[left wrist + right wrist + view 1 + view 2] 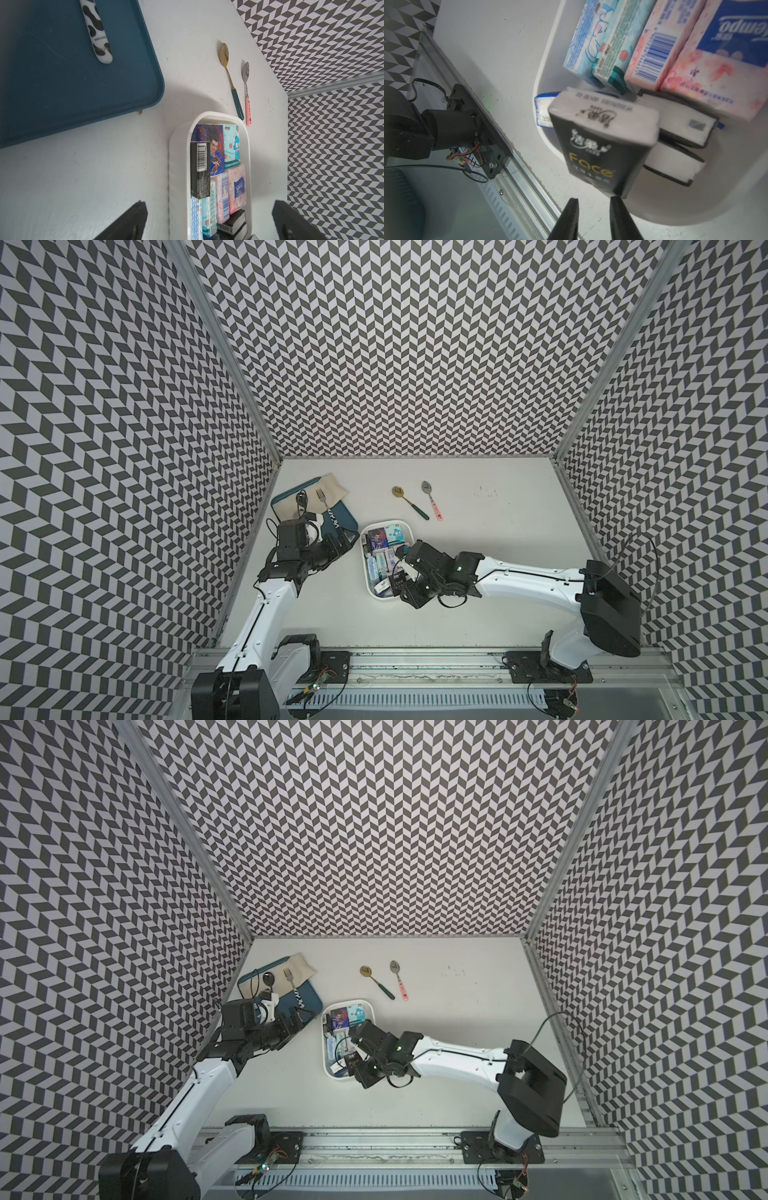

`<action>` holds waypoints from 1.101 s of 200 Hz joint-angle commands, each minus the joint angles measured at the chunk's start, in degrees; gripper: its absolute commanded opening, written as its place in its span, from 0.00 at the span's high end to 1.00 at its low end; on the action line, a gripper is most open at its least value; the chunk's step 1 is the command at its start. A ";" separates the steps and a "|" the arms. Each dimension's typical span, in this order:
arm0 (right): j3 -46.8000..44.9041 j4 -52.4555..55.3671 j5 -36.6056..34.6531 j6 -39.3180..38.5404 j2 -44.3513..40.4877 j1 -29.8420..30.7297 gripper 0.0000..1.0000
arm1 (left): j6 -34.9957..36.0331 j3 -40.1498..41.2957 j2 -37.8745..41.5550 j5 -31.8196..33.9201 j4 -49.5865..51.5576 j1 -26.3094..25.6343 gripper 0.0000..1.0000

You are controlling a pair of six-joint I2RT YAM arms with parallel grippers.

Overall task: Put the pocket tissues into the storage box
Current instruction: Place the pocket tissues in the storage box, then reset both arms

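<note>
The white storage box (363, 568) (178, 166) stands mid-table, packed with several pocket tissues (384, 556) (218, 149) in blue, teal, pink and black wrappers. A black packet lettered "Face" (598, 145) (400, 581) leans tilted over the box's near rim (550, 62), on top of other black packets. My right gripper (593, 198) sits just in front of that packet. Its jaws are a little apart with bare table between them, and one fingertip (615, 202) is at the packet's corner. My left gripper (208, 202) (345, 541) hovers wide open, left of the box by the tray, holding nothing.
A teal-blue tray (347, 524) (62, 83) with a beige cloth (328, 489) and a fork lies at the back left, close to my left gripper. Two spoons, one gold (409, 502) and one pink-handled (432, 499), lie behind the box. The metal rail (415, 659) runs along the front edge.
</note>
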State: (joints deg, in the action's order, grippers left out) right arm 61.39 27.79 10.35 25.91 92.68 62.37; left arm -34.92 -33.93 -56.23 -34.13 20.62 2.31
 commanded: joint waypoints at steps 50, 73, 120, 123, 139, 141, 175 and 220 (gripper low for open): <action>3.24 -2.29 -2.72 0.41 2.24 0.34 0.70 | 1.78 -2.44 1.21 -0.23 1.53 0.86 0.00; 1.46 -2.02 -3.06 0.63 -0.93 0.25 0.69 | 1.87 -2.06 1.32 -0.16 1.44 0.94 0.00; -1.03 -0.97 -13.00 1.67 -9.87 -0.05 0.51 | 2.67 -1.91 0.69 2.18 1.13 1.21 0.00; -1.08 -0.73 -14.82 1.88 -10.50 -0.12 0.48 | 2.85 -2.17 0.60 2.73 1.17 1.19 0.00; -2.62 -0.41 -24.86 0.64 -14.14 -1.38 0.31 | 3.93 -3.24 0.35 6.90 1.27 1.21 0.00; -2.88 -0.47 -26.02 0.28 -14.58 -1.73 0.30 | 4.14 -3.49 0.33 7.55 1.26 1.21 0.00; -10.99 -7.51 -39.92 -8.91 -21.89 -14.69 0.18 | 7.93 -5.86 -0.33 20.98 -2.70 1.30 0.00; -30.88 -42.63 -40.97 -25.98 -32.64 -36.28 0.11 | 21.86 -5.46 -5.30 32.72 -15.53 1.48 0.00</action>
State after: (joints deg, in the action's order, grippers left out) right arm 38.52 8.58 -26.52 11.16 64.51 33.82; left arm -23.07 -38.61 -58.11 -10.57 14.00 3.44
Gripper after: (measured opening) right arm 0.869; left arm 0.998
